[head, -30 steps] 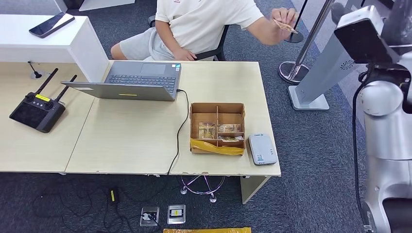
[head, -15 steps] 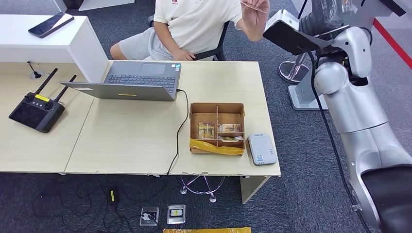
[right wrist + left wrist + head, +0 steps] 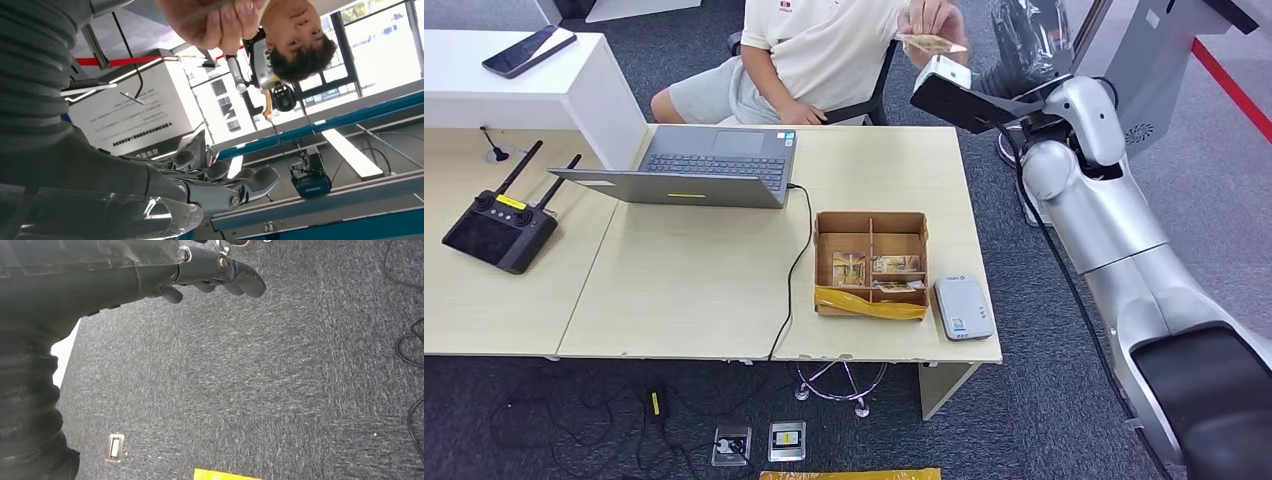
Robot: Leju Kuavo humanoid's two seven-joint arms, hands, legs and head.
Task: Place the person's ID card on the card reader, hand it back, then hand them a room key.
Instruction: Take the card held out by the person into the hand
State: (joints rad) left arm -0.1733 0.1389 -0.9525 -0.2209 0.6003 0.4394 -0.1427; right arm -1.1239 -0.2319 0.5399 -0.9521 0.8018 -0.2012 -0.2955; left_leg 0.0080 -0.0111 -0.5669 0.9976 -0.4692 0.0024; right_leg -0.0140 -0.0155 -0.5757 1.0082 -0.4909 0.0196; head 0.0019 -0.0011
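The person seated behind the desk holds up the ID card point(image 3: 930, 43) in their own hand point(image 3: 216, 21). My right hand point(image 3: 1027, 38) is raised just to the right of that card, apart from it. Its fingers point(image 3: 235, 184) are stretched out with nothing in them. The grey card reader point(image 3: 964, 308) lies on the desk's near right corner. Beside it stands a cardboard box point(image 3: 871, 222) with compartments holding room key cards point(image 3: 896, 265). My left hand point(image 3: 212, 272) hangs over the carpet, its fingers loosely bent and holding nothing.
An open laptop point(image 3: 699, 165) sits on the desk point(image 3: 694, 290) with its cable running off the front edge. A black remote controller point(image 3: 500, 228) lies at the left, a phone point(image 3: 528, 50) on the white counter. Stanchions and a kiosk point(image 3: 1124, 60) stand to the right.
My right arm has swung in from the right towards the person. The person's hand has brought the card leftward and now holds it beside my raised hand.
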